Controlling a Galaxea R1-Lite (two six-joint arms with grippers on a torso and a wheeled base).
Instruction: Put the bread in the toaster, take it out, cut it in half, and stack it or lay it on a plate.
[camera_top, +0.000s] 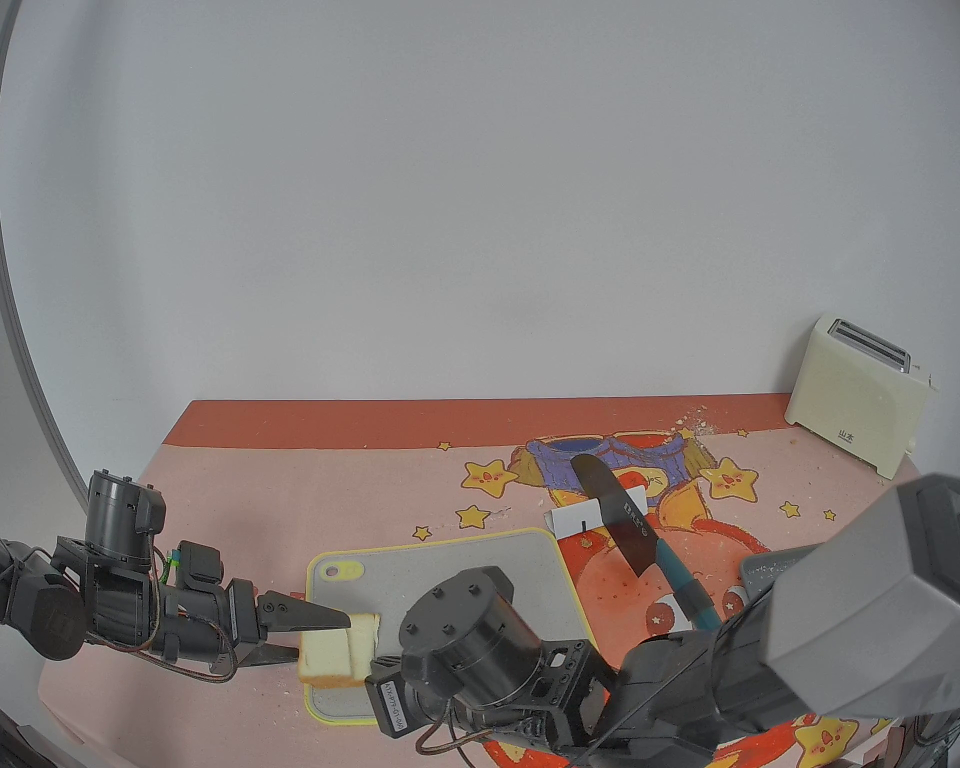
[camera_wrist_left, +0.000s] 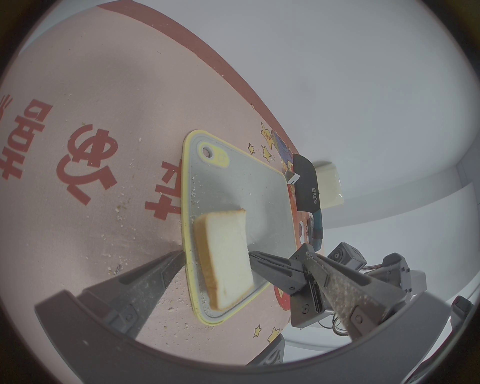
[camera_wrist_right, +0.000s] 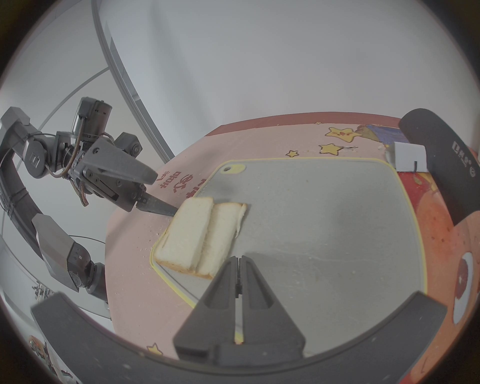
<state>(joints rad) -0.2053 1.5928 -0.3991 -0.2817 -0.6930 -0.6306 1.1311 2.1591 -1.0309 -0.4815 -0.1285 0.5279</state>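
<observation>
Bread (camera_top: 340, 650) sits lower left in the head view, on the cutting board's (camera_top: 480, 580) corner, and looks already split in two. Left gripper (camera_wrist_left: 216, 255) is spread wide around it, likely to steady or lift it. Right gripper (camera_wrist_right: 239, 262) hovers close by, pinched closed on nothing. Can't tell whether the left fingers touch crust.

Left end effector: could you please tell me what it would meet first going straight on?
Most likely the pale white bread, lying on the grey, yellow-rimmed cutting board directly ahead of the open left end effector.
</observation>
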